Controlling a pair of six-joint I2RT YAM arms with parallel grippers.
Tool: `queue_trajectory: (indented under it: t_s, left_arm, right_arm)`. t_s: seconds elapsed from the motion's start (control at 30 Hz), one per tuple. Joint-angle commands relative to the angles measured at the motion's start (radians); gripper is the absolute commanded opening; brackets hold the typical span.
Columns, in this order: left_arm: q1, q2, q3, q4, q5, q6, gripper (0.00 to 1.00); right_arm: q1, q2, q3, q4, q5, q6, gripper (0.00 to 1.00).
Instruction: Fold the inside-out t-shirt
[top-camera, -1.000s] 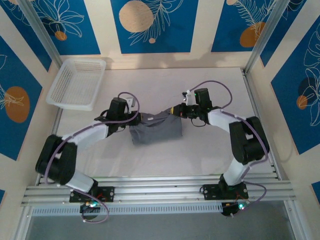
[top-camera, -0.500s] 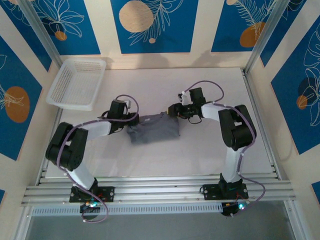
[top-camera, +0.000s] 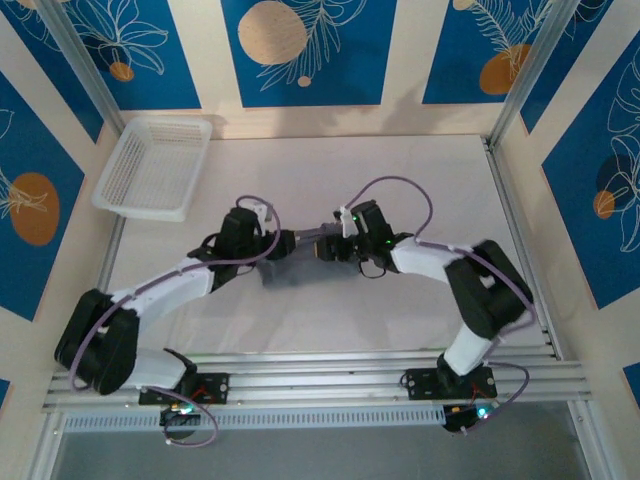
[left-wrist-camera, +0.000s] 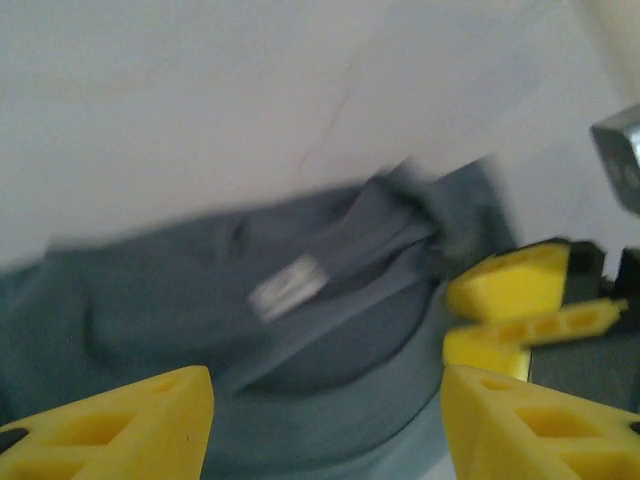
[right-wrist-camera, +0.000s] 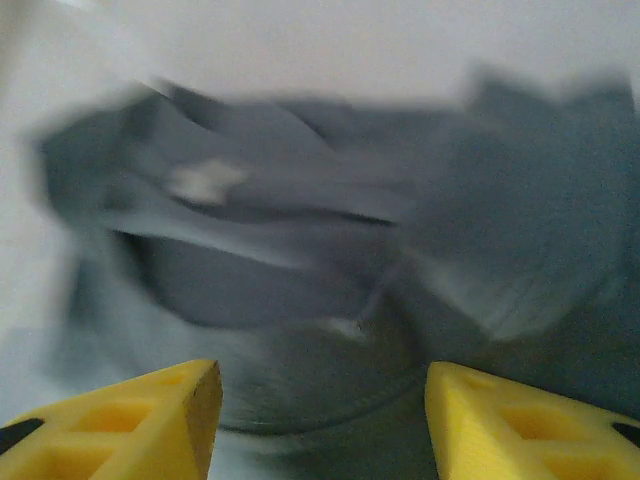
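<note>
Swung inward and let go since a second ago, left gripper (left-wrist-camera: 325, 425) and right gripper (right-wrist-camera: 320, 420) hang with jaws apart, empty, over the inside-out t-shirt (left-wrist-camera: 200, 300); it lies crumpled midway across the table (top-camera: 400, 180).

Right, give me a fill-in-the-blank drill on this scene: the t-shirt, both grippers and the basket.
1. The t-shirt lying between the two arms is plain ____ in colour.
2. The left gripper and the right gripper each have jaws that are ____ rather than shut, with nothing clamped.
3. The white mesh basket sits at the far ____ corner of the table.
4. The small label on the cloth is ____ in colour.

Missing words: grey; open; left; white.
</note>
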Motion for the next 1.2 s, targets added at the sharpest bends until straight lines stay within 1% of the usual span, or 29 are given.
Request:
queue_trajectory:
  t_s: [0.0, 0.03, 0.1, 0.17, 0.2, 0.23, 0.3, 0.37, 0.4, 0.47, 0.53, 0.6, 0.7, 0.77, 0.8, 0.87, 0.93, 0.97, 1.03, 1.1, 1.17]
  left_arm:
    - [0.008, 0.012, -0.03, -0.043, -0.053, -0.059, 0.61]
    - [0.008, -0.004, -0.037, -0.052, -0.058, -0.064, 0.61]
    - [0.008, -0.039, -0.047, -0.098, -0.106, -0.087, 0.61]
    - [0.009, -0.055, -0.045, -0.206, -0.207, -0.119, 0.61]
    - [0.011, -0.051, -0.045, -0.232, -0.229, -0.118, 0.61]
    - [0.018, -0.041, -0.047, -0.24, -0.224, -0.107, 0.61]
    - [0.026, -0.013, -0.045, -0.184, -0.125, -0.083, 0.61]
    - [0.025, 0.043, -0.035, -0.07, 0.03, -0.077, 0.62]
    - [0.019, 0.078, -0.021, -0.028, 0.083, -0.084, 0.62]
    - [-0.015, 0.174, 0.041, 0.043, 0.153, -0.099, 0.57]
    - [-0.073, 0.281, 0.142, 0.08, 0.174, -0.107, 0.52]
    - [-0.147, 0.406, 0.267, 0.105, 0.146, -0.129, 0.51]
    - [-0.241, 0.644, 0.503, 0.144, 0.11, -0.194, 0.52]
    - [-0.292, 0.815, 0.694, 0.162, 0.106, -0.253, 0.53]
    - [-0.314, 0.882, 0.785, 0.163, 0.098, -0.267, 0.53]
    - [-0.361, 1.01, 1.009, 0.083, 0.065, -0.258, 0.55]
    - [-0.385, 1.073, 1.151, 0.031, 0.042, -0.236, 0.57]
    - [-0.387, 1.075, 1.167, 0.042, 0.032, -0.23, 0.59]
    - [-0.382, 1.032, 1.146, 0.065, 0.017, -0.213, 0.67]
    - [-0.367, 0.94, 1.065, 0.079, 0.004, -0.174, 0.74]
    - [-0.344, 0.797, 0.915, 0.114, -0.028, -0.13, 0.79]
  right_arm:
    - [-0.007, 0.013, 0.03, -0.038, -0.001, 0.033, 0.56]
    - [-0.008, -0.014, 0.034, -0.057, 0.001, 0.03, 0.56]
    - [-0.017, -0.083, 0.023, -0.071, 0.008, 0.041, 0.57]
    - [-0.032, -0.171, -0.005, -0.088, -0.001, 0.075, 0.59]
    - [-0.039, -0.21, -0.024, -0.093, -0.001, 0.093, 0.6]
    - [-0.044, -0.259, -0.047, -0.097, 0.007, 0.114, 0.6]
    - [-0.053, -0.345, -0.1, -0.1, 0.039, 0.161, 0.61]
    - [-0.073, -0.434, -0.155, -0.109, 0.076, 0.237, 0.61]
    - [-0.088, -0.464, -0.175, -0.117, 0.084, 0.271, 0.61]
    - [-0.143, -0.527, -0.209, -0.155, 0.07, 0.366, 0.61]
    - [-0.212, -0.576, -0.234, -0.205, 0.044, 0.447, 0.61]
    - [-0.269, -0.628, -0.25, -0.272, 0.065, 0.513, 0.6]
    - [-0.33, -0.717, -0.257, -0.404, 0.172, 0.596, 0.59]
    - [-0.374, -0.776, -0.254, -0.486, 0.205, 0.626, 0.59]
    - [-0.4, -0.799, -0.255, -0.51, 0.195, 0.628, 0.59]
    - [-0.465, -0.845, -0.255, -0.561, 0.168, 0.635, 0.59]
    - [-0.54, -0.875, -0.261, -0.579, 0.115, 0.633, 0.59]
    - [-0.579, -0.878, -0.261, -0.588, 0.079, 0.634, 0.59]
    - [-0.652, -0.855, -0.263, -0.586, 0.003, 0.621, 0.61]
    - [-0.713, -0.803, -0.263, -0.561, -0.071, 0.605, 0.62]
    - [-0.754, -0.713, -0.26, -0.507, -0.112, 0.571, 0.62]
